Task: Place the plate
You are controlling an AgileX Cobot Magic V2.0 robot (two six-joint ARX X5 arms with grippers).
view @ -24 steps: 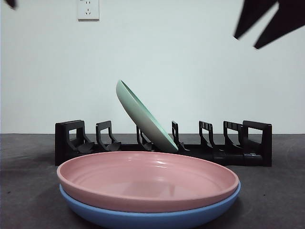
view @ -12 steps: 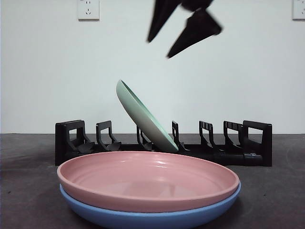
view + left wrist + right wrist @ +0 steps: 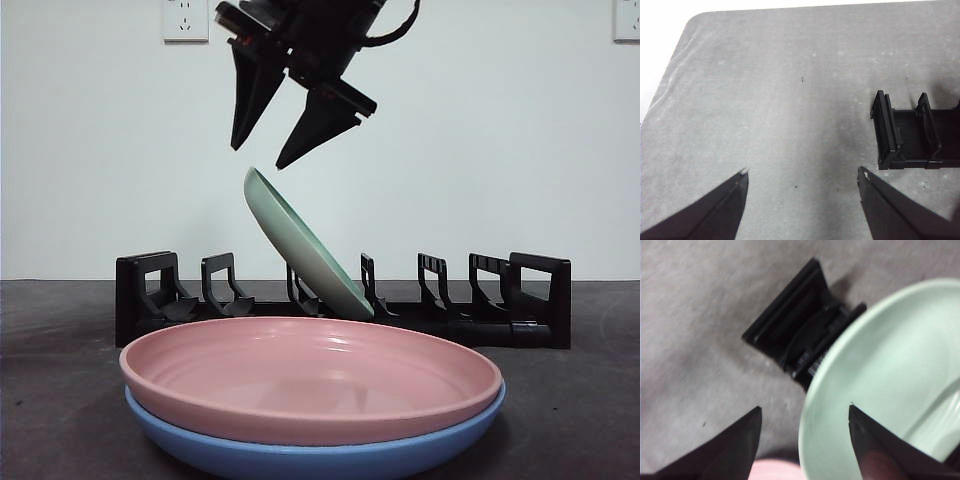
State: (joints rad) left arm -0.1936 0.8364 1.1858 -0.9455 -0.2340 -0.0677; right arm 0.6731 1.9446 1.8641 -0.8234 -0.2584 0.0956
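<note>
1. White wall with a socket (image 3: 185, 19) backs a dark grey table (image 3: 60, 400); no readable writing.
2. Green plate (image 3: 300, 245) leans in the black dish rack (image 3: 540, 300), at 12 o'clock from the stacked pink plate (image 3: 310, 375) and blue plate (image 3: 300, 455).
3. Right gripper (image 3: 268, 145), jaws spread and empty, hovers above the green plate's rim; judged step: reaching to grasp or straighten it. Next: descend, straddle rim, close.
4. Left gripper (image 3: 802, 182) waits, jaws apart.
</note>
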